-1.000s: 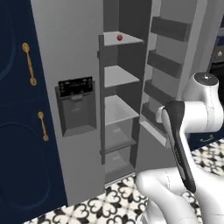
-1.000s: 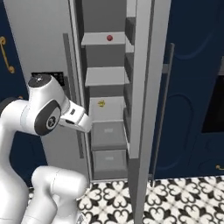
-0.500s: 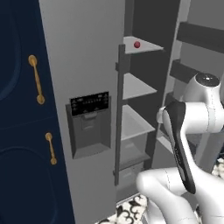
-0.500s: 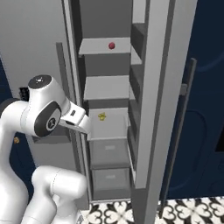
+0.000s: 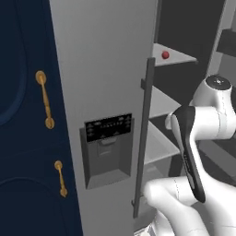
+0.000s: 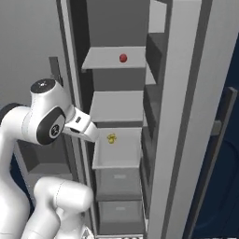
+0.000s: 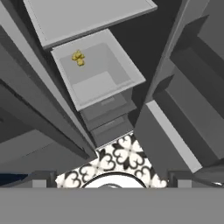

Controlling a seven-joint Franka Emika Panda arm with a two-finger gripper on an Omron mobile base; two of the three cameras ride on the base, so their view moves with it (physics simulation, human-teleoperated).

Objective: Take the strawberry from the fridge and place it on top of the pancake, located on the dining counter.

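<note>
Right base view, near to far: arm (image 6: 42, 123) beside the open fridge (image 6: 186, 93), jaws wide, holding nothing. Yellow item (image 6: 111, 138) on a lower shelf; risk of taking it by mistake. Strawberry (image 6: 123, 58) on the upper shelf (image 6: 100, 60); it may roll off if nudged.

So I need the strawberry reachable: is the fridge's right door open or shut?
Open. The fridge door is swung aside, baring its shelves, with the strawberry on the top one.
</note>
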